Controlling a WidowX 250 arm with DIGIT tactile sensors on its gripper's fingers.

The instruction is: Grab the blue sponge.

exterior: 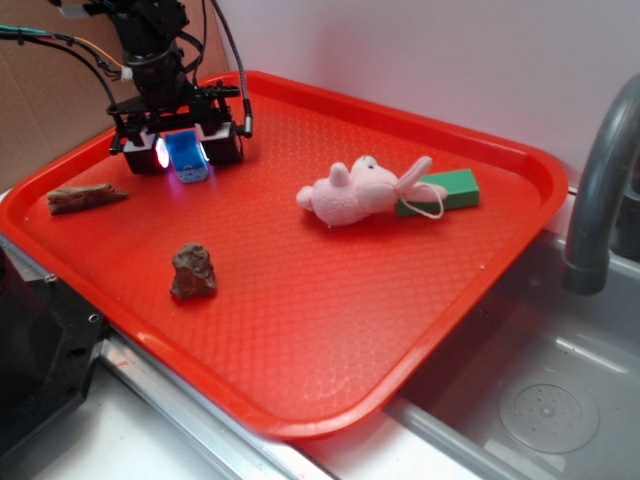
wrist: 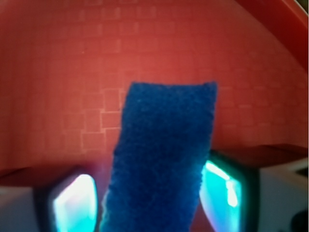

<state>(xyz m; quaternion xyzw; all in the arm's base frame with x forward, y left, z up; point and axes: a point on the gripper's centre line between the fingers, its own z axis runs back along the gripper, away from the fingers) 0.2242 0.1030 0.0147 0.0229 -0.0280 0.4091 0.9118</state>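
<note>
The blue sponge [exterior: 187, 157] lies flat on the red tray [exterior: 330, 300], near its far left corner. My gripper [exterior: 185, 158] is down at tray level and straddles it, one finger on each side. In the wrist view the sponge [wrist: 161, 154] fills the middle between the two glowing pads [wrist: 72, 208]. The right pad sits against the sponge's edge, while a thin dark gap shows on the left. The sponge looks uncompressed, and my gripper [wrist: 149, 203] is open around it.
A brown rock [exterior: 192, 271] and a piece of wood [exterior: 85, 198] lie on the tray's left side. A pink plush toy [exterior: 355, 190] lies mid-tray against a green block [exterior: 450, 190]. A sink with a grey faucet [exterior: 600, 190] is at the right.
</note>
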